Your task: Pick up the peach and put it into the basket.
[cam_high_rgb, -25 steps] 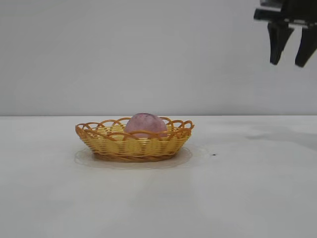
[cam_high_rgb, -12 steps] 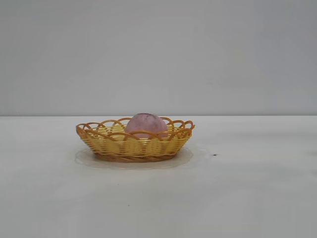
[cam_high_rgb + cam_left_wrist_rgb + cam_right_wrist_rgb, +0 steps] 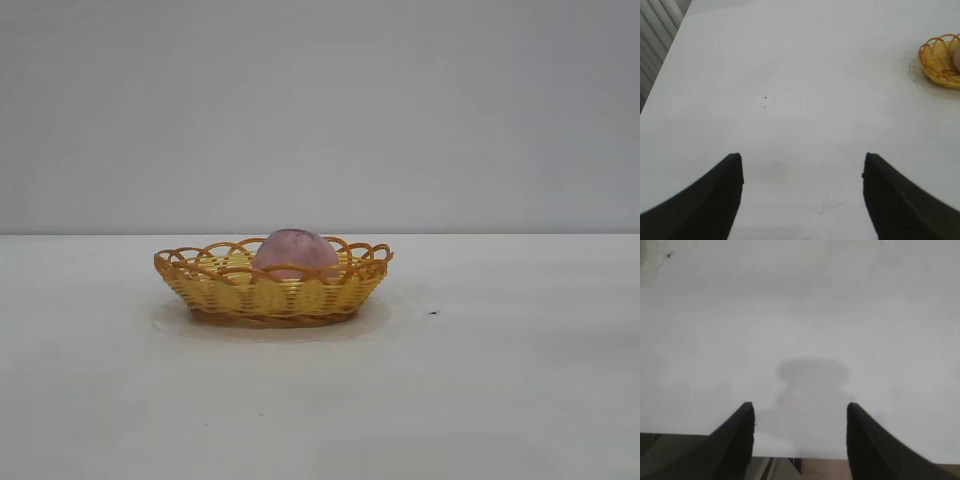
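Observation:
The dusty pink peach (image 3: 294, 252) rests inside the yellow wicker basket (image 3: 240, 292) on the white table, only its dome showing above the looped rim. Neither arm appears in the exterior view. In the left wrist view my left gripper (image 3: 802, 167) hangs open over bare table, far from the basket (image 3: 937, 62) at that picture's edge. My right gripper (image 3: 800, 415) is open too, empty, above the table's edge, with its shadow on the surface below.
The white table (image 3: 500, 380) stretches wide around the basket. A small dark speck (image 3: 433, 312) lies to the basket's right. Beyond the table edge in the right wrist view, floor (image 3: 815, 469) shows. Grey slats (image 3: 655, 30) border the table in the left wrist view.
The right gripper, seen at the top right of the exterior view one second ago, has moved out of that view. Peach and basket have stayed put.

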Controlling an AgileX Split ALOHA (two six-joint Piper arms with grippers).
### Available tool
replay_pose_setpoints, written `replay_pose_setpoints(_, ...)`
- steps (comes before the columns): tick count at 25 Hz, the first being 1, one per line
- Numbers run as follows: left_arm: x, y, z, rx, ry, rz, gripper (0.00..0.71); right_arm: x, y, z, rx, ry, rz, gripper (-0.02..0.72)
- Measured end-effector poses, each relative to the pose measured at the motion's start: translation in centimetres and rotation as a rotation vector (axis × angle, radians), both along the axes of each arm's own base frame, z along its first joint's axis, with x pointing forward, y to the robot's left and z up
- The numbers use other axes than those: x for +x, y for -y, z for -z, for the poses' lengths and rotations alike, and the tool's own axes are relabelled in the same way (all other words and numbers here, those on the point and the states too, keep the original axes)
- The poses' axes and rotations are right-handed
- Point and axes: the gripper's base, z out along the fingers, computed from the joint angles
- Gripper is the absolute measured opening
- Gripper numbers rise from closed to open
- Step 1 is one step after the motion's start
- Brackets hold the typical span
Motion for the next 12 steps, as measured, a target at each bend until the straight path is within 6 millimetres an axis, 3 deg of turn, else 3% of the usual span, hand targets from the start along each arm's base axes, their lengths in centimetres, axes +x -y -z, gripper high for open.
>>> replay_pose_setpoints(8,0.0,0.0,0.0,0.0,0.0,0.0,0.449,-5.4,0.4,2.5,0.006,0.134,0.0,0.352)
replay_pose_setpoints(12,0.0,0.0,0.0,0.0,0.0,0.0,0.449,-7.0,0.6,2.4,0.007,0.238,-0.011,0.352)
